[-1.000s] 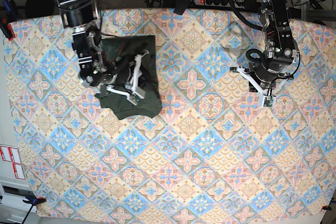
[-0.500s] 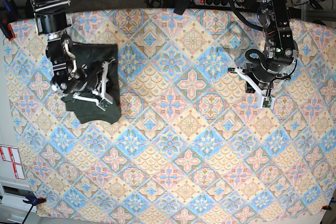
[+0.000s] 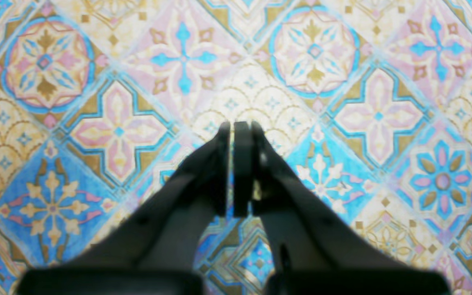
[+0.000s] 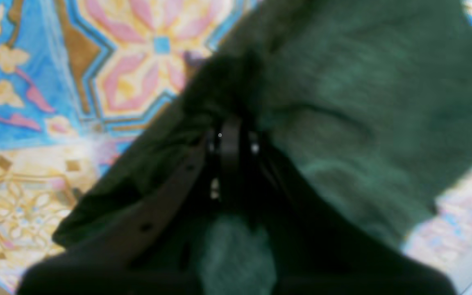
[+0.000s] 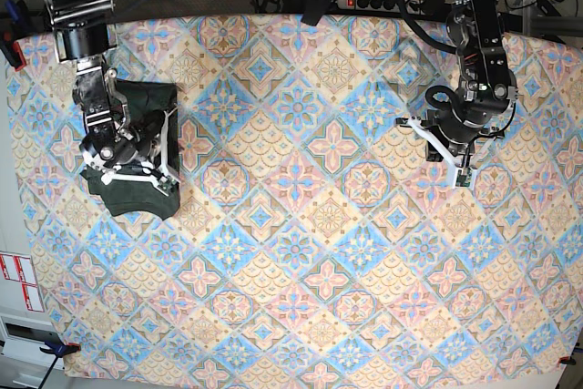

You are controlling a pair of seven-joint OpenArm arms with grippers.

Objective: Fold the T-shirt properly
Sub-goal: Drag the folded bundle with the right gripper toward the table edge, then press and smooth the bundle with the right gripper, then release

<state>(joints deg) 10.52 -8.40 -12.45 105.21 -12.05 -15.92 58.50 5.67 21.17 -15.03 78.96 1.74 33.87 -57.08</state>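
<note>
Green T-shirt (image 5: 137,148) sits bunched small near your tabletop's (image 5: 301,252) left edge, mostly folded. Your right gripper (image 4: 230,131) pinches it; your left gripper (image 3: 236,135) is closed, holding nothing.

The right hand (image 5: 166,157) has moved toward 9 o'clock across the table (image 5: 310,225), dragging the folded T-shirt (image 5: 137,193) with it. A second ago the shirt lay near the table's upper middle-left; now it sits close to the table's 9 o'clock edge. Its visible outline looks smaller and more bunched under the arm.
</note>
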